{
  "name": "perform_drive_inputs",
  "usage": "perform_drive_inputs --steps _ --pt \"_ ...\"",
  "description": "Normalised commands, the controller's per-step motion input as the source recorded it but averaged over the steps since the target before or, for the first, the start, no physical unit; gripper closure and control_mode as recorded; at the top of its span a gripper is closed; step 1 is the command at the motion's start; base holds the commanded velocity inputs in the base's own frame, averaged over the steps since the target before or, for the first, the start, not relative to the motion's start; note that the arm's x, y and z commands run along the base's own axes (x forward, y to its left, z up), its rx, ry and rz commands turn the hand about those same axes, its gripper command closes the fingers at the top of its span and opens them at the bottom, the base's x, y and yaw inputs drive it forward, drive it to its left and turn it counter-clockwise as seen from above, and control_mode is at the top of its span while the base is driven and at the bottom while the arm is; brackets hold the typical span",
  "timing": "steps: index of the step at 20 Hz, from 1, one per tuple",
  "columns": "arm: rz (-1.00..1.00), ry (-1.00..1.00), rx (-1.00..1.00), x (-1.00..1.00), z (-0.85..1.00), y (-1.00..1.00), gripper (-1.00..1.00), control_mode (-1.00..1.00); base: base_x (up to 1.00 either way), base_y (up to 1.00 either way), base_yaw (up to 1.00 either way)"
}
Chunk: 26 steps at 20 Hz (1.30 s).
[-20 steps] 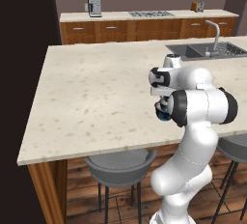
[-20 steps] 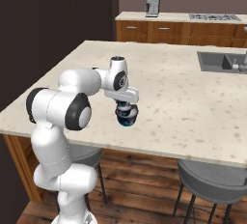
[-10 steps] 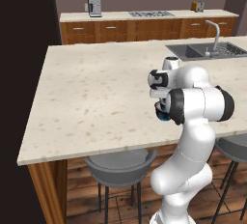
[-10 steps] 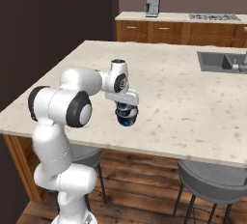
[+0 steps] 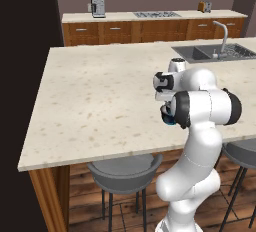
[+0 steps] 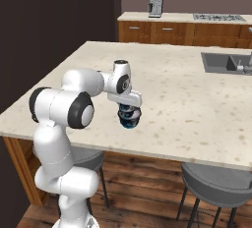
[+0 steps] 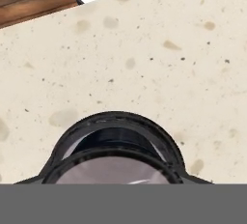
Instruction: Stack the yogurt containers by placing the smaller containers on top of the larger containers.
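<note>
A dark navy yogurt container (image 6: 129, 118) with a teal base and a pale grey top sits directly under my hand, near the front edge of the island counter (image 6: 187, 99). My gripper (image 6: 129, 116) comes down on it from above with the fingers on either side, shut on it. From the left base view only a teal sliver of the container (image 5: 167, 119) shows past my forearm, where the gripper (image 5: 166, 115) is mostly hidden. In the hand view its round dark rim and grey top (image 7: 116, 167) lie very close. I cannot tell whether it is the smaller or the larger container. The other one is stacked with it.
A sink with a faucet (image 5: 212, 51) is set into the counter's far right. Grey stools (image 5: 122, 168) (image 6: 216, 183) stand below the front edge. A coffee machine (image 5: 97, 5) stands on the back counter. Wide bare countertop (image 5: 100, 91) stretches to my left.
</note>
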Motion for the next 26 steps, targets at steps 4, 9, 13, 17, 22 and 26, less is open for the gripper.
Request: perform_drive_inputs --steps 4,9,13,17,22,26 --pt "0.00 0.01 0.00 0.00 -0.03 0.00 -1.00 -1.00 0.00 0.00 0.00" --pt "0.00 0.00 0.00 -0.03 0.00 -0.02 -1.00 -1.00 0.00 0.00 0.00" --pt "0.00 0.00 0.00 -0.03 0.00 0.00 -1.00 -1.00 0.00 0.00 0.00" --pt "0.00 0.00 0.00 -0.15 0.02 0.00 -1.00 -1.00 0.00 0.00 0.00" --pt "0.00 0.00 0.00 -0.58 0.27 0.00 -1.00 -1.00 0.00 0.00 0.00" --pt "0.00 -0.03 0.00 -0.85 0.35 0.00 -1.00 -1.00 0.00 0.00 0.00"
